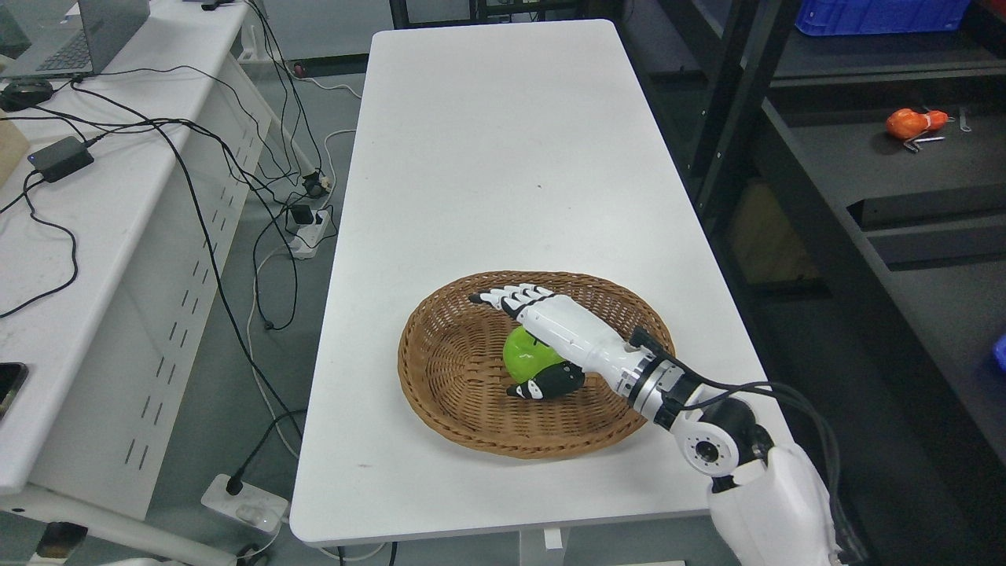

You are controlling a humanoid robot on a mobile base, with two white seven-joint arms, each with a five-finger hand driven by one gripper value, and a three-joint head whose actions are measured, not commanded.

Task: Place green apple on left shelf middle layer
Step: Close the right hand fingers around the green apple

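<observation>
A green apple (528, 355) lies in a round wicker basket (440, 409) on the near part of a white table (503, 157). My right hand (497, 344) comes in from the lower right and sits over the apple. Its fingers (511, 299) stretch straight out past the apple's far side and the thumb (542, 385) lies along its near side. The hand is open and the fingers are not curled round the apple, which rests in the basket. The left arm is out of view.
A dark metal shelf (864, 157) stands to the right of the table, with an orange object (908, 124) on one layer and a blue crate (880, 16) above. A second white table (118, 196) at the left carries a laptop (86, 35) and cables.
</observation>
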